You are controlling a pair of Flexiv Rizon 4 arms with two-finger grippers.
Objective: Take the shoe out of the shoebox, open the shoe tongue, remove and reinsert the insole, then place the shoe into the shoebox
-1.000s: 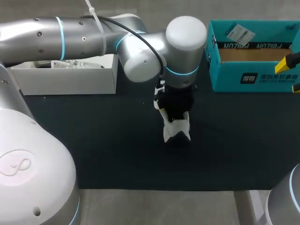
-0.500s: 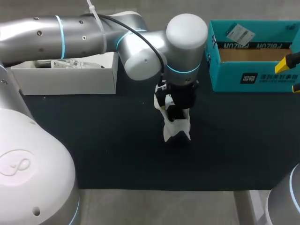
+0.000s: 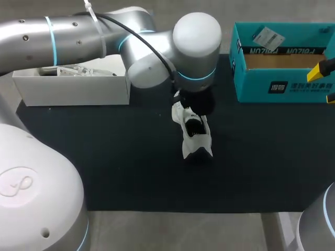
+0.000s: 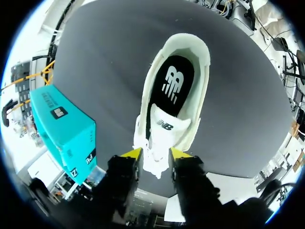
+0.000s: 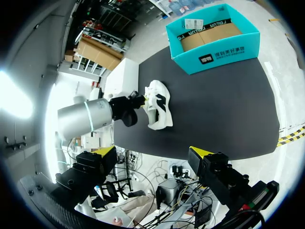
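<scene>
Standing nearest, mid-way across the black mat (image 3: 120,167), is one shoe (image 3: 194,141) with its one insole (image 4: 171,83) seated. The left gripper (image 4: 156,153) is clamped on the shoe tongue (image 4: 164,133); too hard a pull could tip or drag the shoe. The right gripper (image 5: 151,155) hangs aside, jaws wide apart. Beyond are one teal shoebox (image 3: 293,86) and one white box (image 3: 73,89).

Bare black tabletop (image 3: 120,172) surrounded the white sneaker (image 3: 196,142); the silver left arm (image 3: 78,36) overhung it, between a white open box (image 3: 73,89) and a teal cardboard shoebox (image 3: 251,86).
</scene>
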